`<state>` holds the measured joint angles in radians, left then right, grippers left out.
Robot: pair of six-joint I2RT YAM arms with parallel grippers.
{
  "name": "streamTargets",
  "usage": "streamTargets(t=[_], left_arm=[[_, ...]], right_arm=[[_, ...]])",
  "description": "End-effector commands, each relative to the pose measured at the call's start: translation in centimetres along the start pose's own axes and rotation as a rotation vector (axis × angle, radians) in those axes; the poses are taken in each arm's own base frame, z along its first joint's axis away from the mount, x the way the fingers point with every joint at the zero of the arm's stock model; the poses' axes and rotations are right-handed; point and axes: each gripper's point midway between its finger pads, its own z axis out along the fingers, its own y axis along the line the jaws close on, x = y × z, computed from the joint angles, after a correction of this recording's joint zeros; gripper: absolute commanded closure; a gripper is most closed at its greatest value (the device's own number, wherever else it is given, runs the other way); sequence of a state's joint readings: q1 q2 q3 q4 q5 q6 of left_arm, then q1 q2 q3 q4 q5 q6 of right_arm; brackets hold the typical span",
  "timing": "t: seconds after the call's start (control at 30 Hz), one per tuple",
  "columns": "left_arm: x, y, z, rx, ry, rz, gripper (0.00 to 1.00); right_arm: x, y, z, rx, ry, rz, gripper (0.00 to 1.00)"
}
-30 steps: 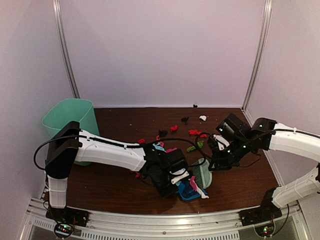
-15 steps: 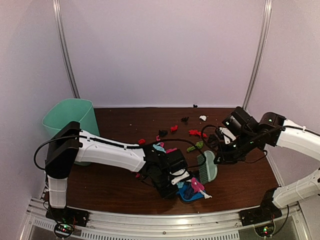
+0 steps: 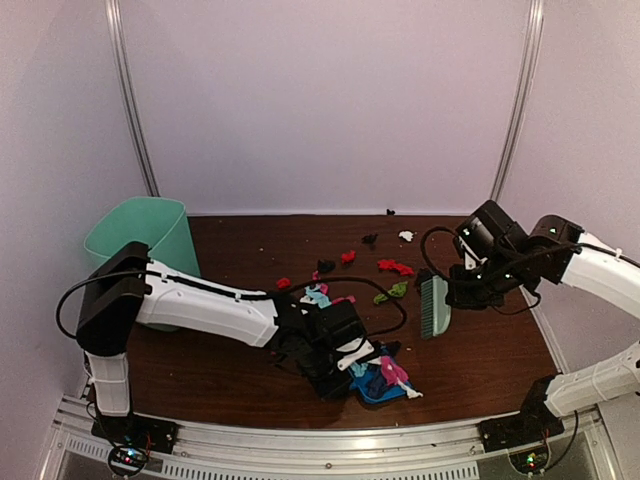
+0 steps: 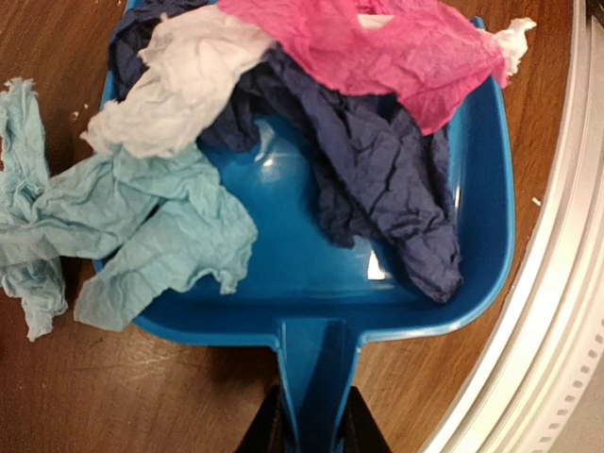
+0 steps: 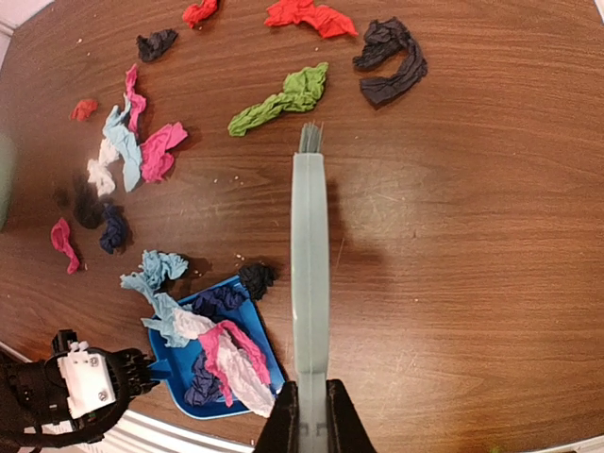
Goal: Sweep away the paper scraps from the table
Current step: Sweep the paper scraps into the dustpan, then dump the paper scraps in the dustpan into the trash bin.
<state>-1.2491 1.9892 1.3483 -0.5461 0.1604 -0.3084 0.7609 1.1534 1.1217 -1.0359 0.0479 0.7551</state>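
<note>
- I see the table, dark wood, under both arms.
- My left gripper is clamped on the blue dustpan handle.
- My right gripper is closed around the pale brush.
- Paper scraps: some are in the dustpan, others are scattered mid-table.

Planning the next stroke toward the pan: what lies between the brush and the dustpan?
The right wrist view shows one black scrap beside the dustpan, between it and the brush. The rest of that strip is bare table.
</note>
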Motion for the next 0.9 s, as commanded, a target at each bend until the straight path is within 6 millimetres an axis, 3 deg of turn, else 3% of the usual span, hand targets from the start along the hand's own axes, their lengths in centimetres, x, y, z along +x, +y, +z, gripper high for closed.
streamTargets(t=[0.0,0.33,0.57,0.67,0.87], left_arm=[[-2.4,-0.5,-1.8,0.01,-0.113,-0.005,1.0],[-3.6,-0.2,-4.1,-0.025,-0.181,-0.03,1.0],[-4.6,0.5,-7.1,-0.081,-0.228,-0.09,1.0],[-4.9,1.1,-8.3,-0.098,-0.239,-0.132,1.0],[-5.5,4.4,-12.3,-0.187,-0.29,-0.232,1.0]], right_arm=[[-2.2,-1.6,-1.8,0.039,-0.109,0.057,1.0],[-3.1,-3.3,-2.2,0.05,-0.158,0.107,1.0],[-3.6,-3.9,-1.6,0.063,-0.168,0.111,1.0],[-4.0,-3.9,-1.3,0.061,-0.171,0.11,1.0],[-4.7,-3.6,-0.6,0.046,-0.166,0.103,1.0]])
